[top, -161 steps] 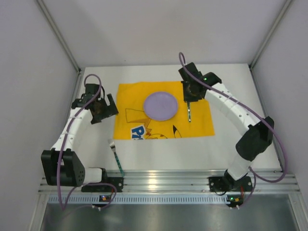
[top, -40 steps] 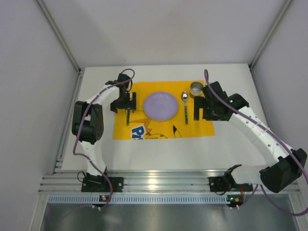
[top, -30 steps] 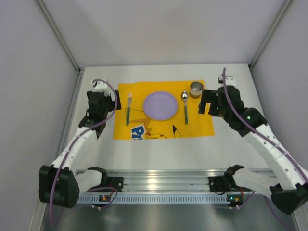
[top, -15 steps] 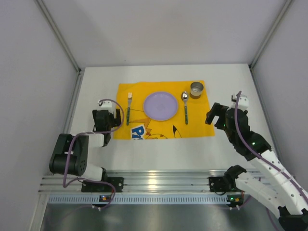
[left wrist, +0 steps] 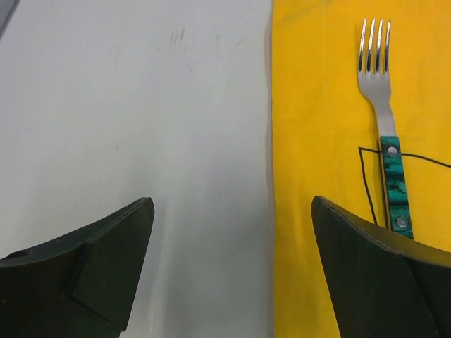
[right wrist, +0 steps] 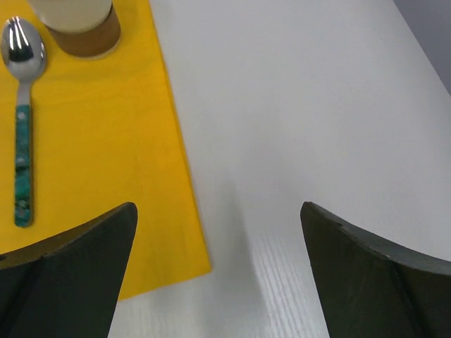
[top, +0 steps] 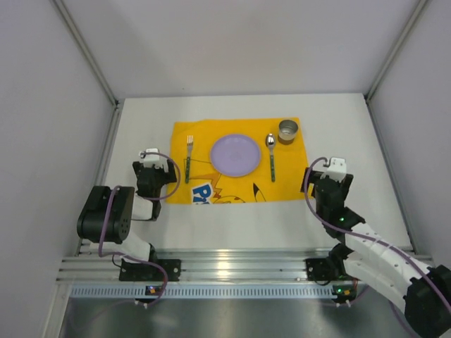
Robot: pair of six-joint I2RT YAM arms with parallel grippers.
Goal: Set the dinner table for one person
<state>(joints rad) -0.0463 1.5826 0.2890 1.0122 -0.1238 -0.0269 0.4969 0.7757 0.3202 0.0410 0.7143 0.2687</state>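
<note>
1. The worktop [top: 345, 134] is a plain white, matte surface that forms the floor of the cell. A ribbed aluminium rail [top: 239, 264] runs along its 6 o'clock edge, where both arm bases are bolted.
2. A yellow placemat [top: 290, 176] lies flat on the worktop, toward 12 o'clock of its centre, with its long sides parallel to the rail. A printed figure in black outline and blue shows near its 6 o'clock edge.
3. A lilac plate [top: 235, 154] sits on the middle of the placemat.
4. A fork [top: 188, 158] lies on the placemat at 9 o'clock of the plate, near it but apart. Its tines point to 12 o'clock and its green handle to 6 o'clock.
5. A spoon [top: 270, 156] lies at 3 o'clock of the plate, also apart from it. Its bowl is at 12 o'clock and its green handle at 6 o'clock.
6. A small round cup [top: 287, 130] stands upright at 2 o'clock of the plate, on the placemat's far right corner. It is just beside the spoon's bowl without touching it.
7. The left fingers [left wrist: 99, 267] are spread wide and hold nothing. In the left wrist view the placemat's 9 o'clock edge runs between them. One finger is over bare worktop and the other over yellow cloth, by the end of the fork handle.
8. The right fingers [right wrist: 70, 260] are likewise spread wide and empty. The placemat's corner at 4 o'clock lies between them.
9. The right pair is clear of the worktop; whether the left pair touches it cannot be told.
</note>
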